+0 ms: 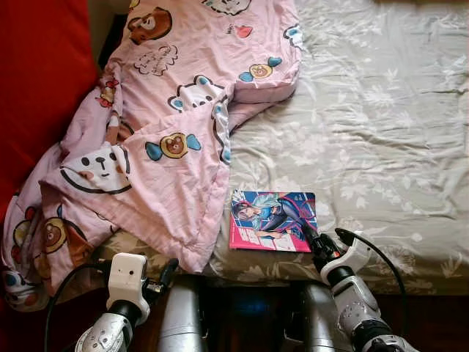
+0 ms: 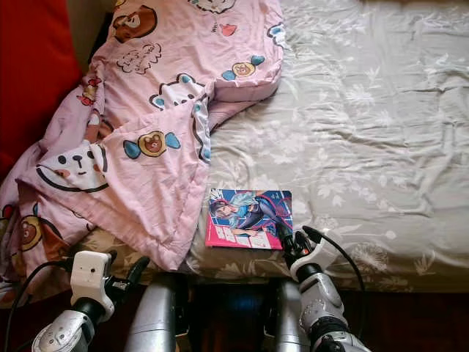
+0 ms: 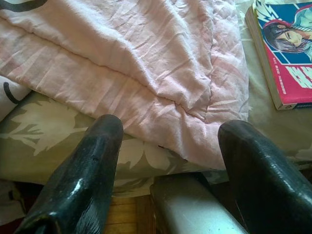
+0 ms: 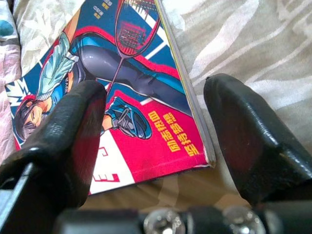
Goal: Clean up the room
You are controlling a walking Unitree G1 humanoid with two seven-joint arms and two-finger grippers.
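One comic book flat at near edge of bed, just beside pink quilt. Right pincer wide, straddling book's corner. Left pincer wide before quilt hem.

1. Look at the lower centre of the head view: a closed comic book lies flat near the front edge of the bed, its cover showing a dark-haired figure over a pink-red band.
2. To your upper left, a rumpled pink quilt printed with bears and pandas sprawls across the bed, its lower corner just beside the book.
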